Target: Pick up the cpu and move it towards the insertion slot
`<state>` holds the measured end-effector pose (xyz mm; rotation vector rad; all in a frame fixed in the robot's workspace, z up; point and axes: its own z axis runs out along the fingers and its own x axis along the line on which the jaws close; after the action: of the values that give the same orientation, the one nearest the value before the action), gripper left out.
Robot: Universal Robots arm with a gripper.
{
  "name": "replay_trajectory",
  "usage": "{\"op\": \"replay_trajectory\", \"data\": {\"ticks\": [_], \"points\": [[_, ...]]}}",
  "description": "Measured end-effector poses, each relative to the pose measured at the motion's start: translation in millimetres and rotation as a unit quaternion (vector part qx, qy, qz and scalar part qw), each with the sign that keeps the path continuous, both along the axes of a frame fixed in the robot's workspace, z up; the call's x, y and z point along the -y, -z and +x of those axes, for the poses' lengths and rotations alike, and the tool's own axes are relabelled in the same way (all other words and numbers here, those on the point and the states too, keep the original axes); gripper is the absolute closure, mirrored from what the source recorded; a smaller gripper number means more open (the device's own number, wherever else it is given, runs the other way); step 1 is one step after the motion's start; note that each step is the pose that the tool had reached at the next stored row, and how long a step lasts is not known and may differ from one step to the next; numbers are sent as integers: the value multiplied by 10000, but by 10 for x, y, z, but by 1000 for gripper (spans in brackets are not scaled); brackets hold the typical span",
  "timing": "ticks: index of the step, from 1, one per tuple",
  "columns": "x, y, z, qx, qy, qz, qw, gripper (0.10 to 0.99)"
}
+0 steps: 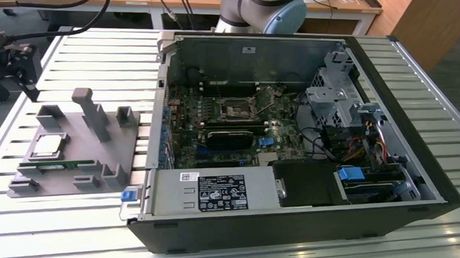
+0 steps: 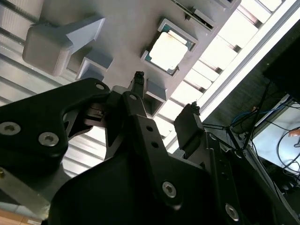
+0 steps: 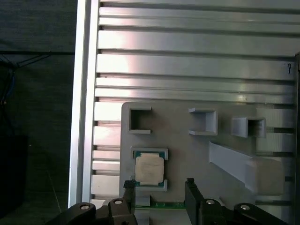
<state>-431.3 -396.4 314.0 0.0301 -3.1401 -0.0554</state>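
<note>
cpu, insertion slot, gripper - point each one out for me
cpu [image 3: 149, 169]: first wrist view, middle of its metal top
insertion slot [image 1: 237, 109]: exterior view, dark centre of the socket
gripper [image 2: 167, 92]: second wrist view, midway between its open fingertips

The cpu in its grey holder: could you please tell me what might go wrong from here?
1. The cpu sits between raised clips of the grey holder; the open gripper might catch a clip instead of the chip's edges.
2. The green memory stick lies right beside it and could get knocked.
3. The insertion slot lies deep inside the computer case, so the arm may hit its rim or the cables.
</note>
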Motion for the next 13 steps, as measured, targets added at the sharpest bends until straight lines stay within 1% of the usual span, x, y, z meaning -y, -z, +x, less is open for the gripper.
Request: {"op": "replay_trajectory", "data": {"ticks": [6, 10, 11, 12, 13], "points": [[1, 46, -15, 0, 0, 0, 10000, 545], [1, 62, -16, -1, 0, -3, 10000, 545], [2, 65, -16, -1, 0, -4, 10000, 533], [2, 68, -17, -1, 0, -4, 10000, 478], [2, 71, -17, 0, 1, -3, 10000, 478]]}}
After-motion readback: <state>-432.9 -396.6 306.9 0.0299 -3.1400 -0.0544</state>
